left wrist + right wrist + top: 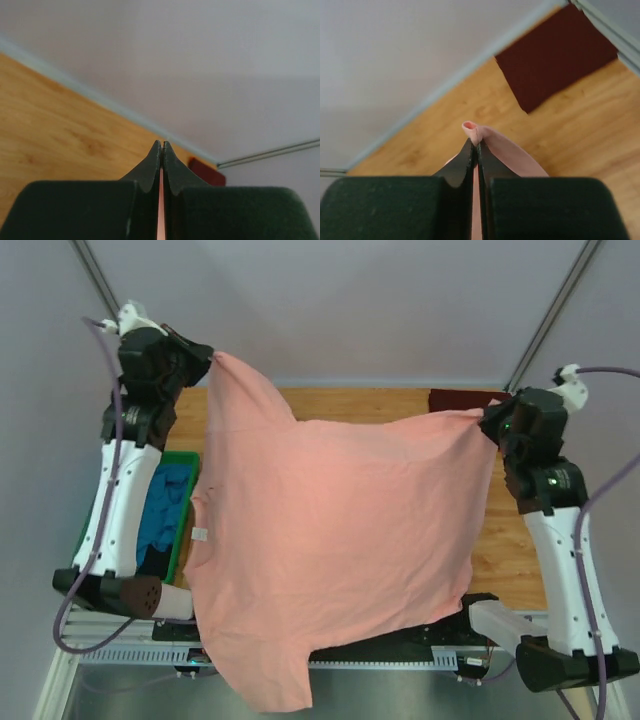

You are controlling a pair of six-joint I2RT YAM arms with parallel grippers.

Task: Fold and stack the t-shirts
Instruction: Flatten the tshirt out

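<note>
Left fingers (151, 167): pressed tight on a thin edge of the salmon-pink cotton short-sleeved t-shirt (340, 520), raised at the far left.
Right fingers (464, 164): clamped on another corner of the pink shirt; a small fold pokes out past the tips.
Pink shirt: hangs spread between both arms over the light wooden worktop (350, 403); its lower part covers the near edge in the top view; white neck label (200, 534) on its left edge.
Dark maroon folded t-shirt (555, 55): flat on the worktop, far right corner.
Teal-blue t-shirt (165, 502): crumpled inside the green plastic bin (182, 545), at the left.
</note>
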